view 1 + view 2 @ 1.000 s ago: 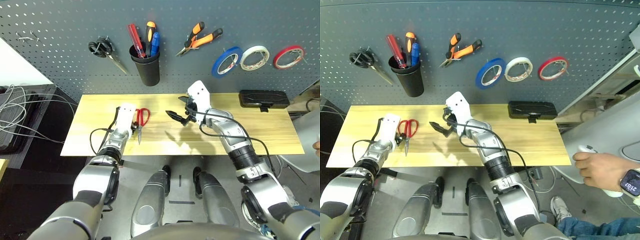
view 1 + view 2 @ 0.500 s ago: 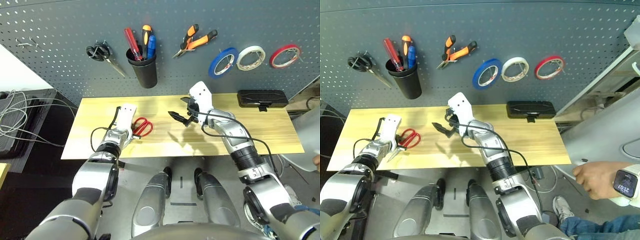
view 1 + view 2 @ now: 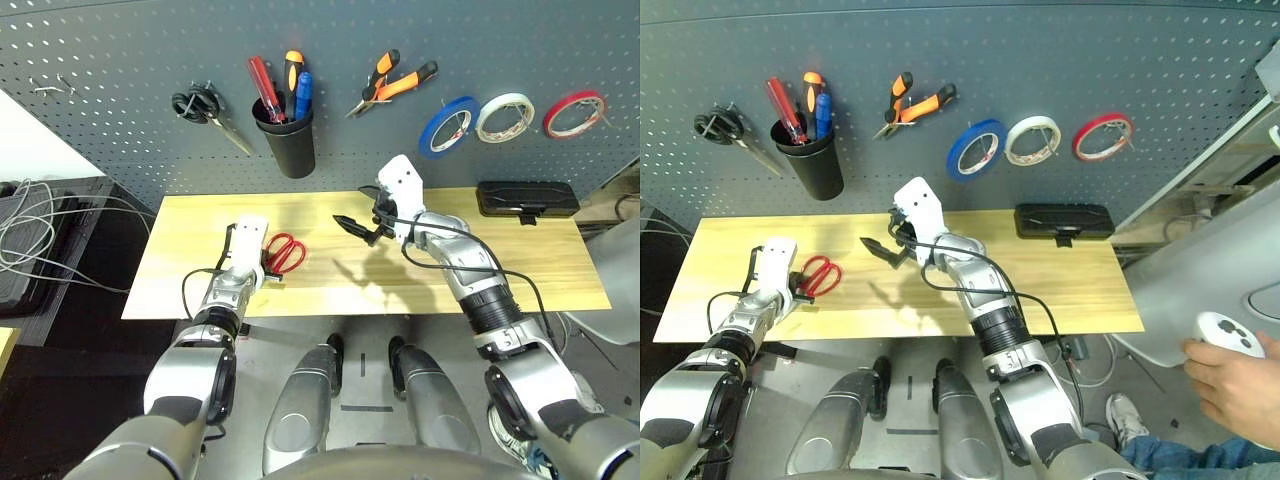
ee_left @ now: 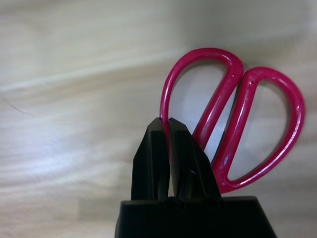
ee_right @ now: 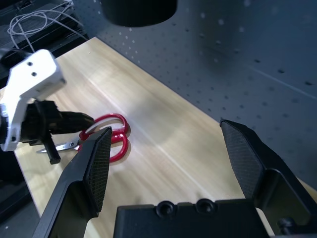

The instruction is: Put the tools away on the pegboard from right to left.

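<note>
Since a second ago the left gripper point(image 4: 168, 144) has closed its two black fingers onto the red-handled scissors point(image 3: 282, 253), which have swung from lying with their blades toward the front edge to lying slanted, handle loops now angled toward the pegboard; the right arm has kept its place. In the left wrist view the fingers are pressed together on one red handle where the loop narrows toward the pivot, with the loops spread flat on the light wooden table top point(image 3: 330, 280) beyond them. The scissors lie in the left half of the table, nearer its front edge than its back edge, with bare wood open around them except where the left gripper holds them, and a wide empty stretch between them and the right gripper point(image 3: 357, 226). That gripper hovers above the middle of the table with its fingers spread wide and nothing between them. Behind the table stands the large dark grey-blue perforated pegboard point(image 3: 120, 90), already carrying, from right to left, the blue tape roll point(image 3: 452, 125), the orange-and-black-handled needle-nose pliers point(image 3: 393, 81) and the slim blue-handled screwdriver point(image 3: 304, 92) in a black cup point(image 3: 291, 143). Black-handled scissors point(image 3: 205, 108) hang left of the cup, and the board is bare between there and two small hooks point(image 3: 52, 87) near its left edge.
</note>
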